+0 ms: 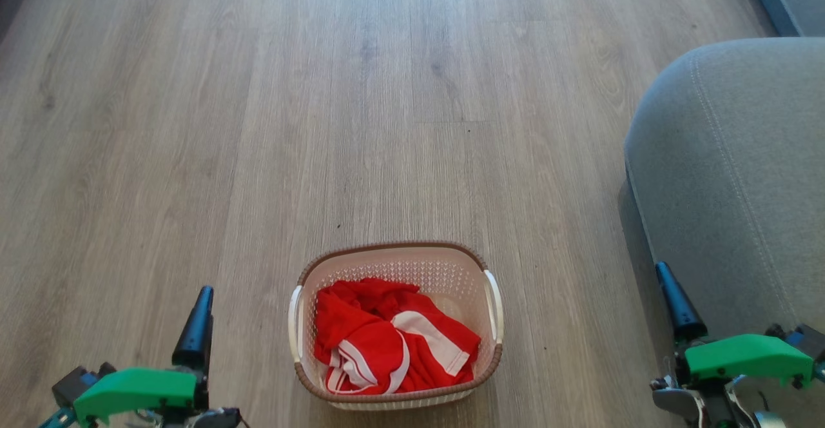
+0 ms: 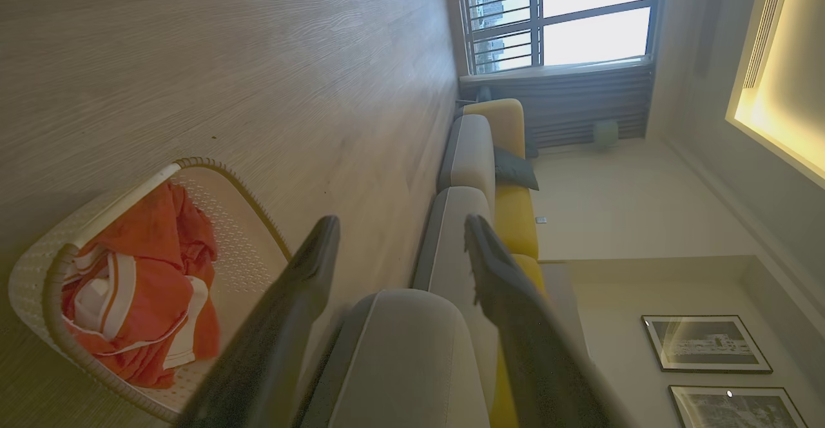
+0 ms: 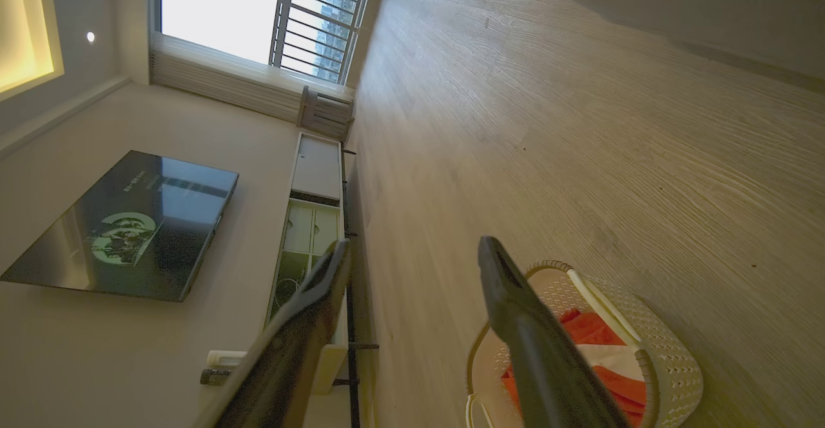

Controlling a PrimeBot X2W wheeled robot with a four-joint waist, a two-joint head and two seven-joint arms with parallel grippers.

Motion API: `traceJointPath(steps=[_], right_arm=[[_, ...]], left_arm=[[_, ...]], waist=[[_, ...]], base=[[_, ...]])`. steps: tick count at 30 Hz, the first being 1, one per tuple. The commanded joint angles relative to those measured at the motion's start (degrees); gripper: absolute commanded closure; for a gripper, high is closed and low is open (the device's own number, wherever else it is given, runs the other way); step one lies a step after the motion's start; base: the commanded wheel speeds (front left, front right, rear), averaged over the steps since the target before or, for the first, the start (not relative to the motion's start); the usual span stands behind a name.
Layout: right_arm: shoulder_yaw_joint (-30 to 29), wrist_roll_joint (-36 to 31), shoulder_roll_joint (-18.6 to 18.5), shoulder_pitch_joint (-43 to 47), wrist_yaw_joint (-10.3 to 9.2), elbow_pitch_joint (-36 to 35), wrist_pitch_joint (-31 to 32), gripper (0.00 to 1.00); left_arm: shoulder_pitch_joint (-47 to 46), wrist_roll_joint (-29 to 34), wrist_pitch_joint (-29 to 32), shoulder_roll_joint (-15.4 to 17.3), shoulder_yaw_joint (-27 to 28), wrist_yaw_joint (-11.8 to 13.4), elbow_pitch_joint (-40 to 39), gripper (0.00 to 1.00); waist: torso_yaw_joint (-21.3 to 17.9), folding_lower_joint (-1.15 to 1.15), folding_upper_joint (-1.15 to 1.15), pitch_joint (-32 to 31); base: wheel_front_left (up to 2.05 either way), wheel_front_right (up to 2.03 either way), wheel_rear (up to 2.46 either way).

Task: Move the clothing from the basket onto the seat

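Two grippers hang spread and empty on either side of a small white basket (image 1: pixel 394 245) on the wooden floor (image 1: pixel 387 93) as I line up the first reach for the red clothing (image 1: pixel 380 338) heaped inside it. The left gripper (image 2: pixel 401 222) and the right gripper (image 3: pixel 414 243) each show a wide gap between their dark fingers, nothing caught in it, and neither touches the basket. The clothing lies crumpled across most of the basket's bottom, white stripes uppermost, below the brown rim, with the far side left bare. The grey seat (image 1: pixel 728 157) stands to my right, apart from the basket, with open floor between them. I judge the task not yet begun, since all the clothing lies in the basket. To pick well, I would bring the right gripper, the one nearer the seat, down over the high middle of the heap. I would keep the fingers wide until they straddle a thick fold, then close on bulk cloth rather than thin trim. The basket looks light, so I would steer clear of its perforated wall and lift straight, lest it tip or ride up.
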Motion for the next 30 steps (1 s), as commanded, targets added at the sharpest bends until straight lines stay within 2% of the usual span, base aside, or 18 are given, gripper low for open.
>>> traceJointPath(steps=[1,30], right_arm=[[0.6,-1.8,-1.2,-3.0,0.01,-2.2,-0.7,0.0],[5.6,-24.7,-3.2,-5.1,0.01,-2.3,-5.6,0.0]], left_arm=[[-3.0,1.2,-0.5,0.4,0.1,0.1,-2.0,0.0],[-3.3,25.8,-5.3,0.6,-1.5,1.3,-5.3,0.0]], waist=[[0.0,-0.01,0.0,0.0],[0.6,-0.01,0.0,0.0]], base=[[0.0,0.0,0.0],[0.0,0.0,0.0]])
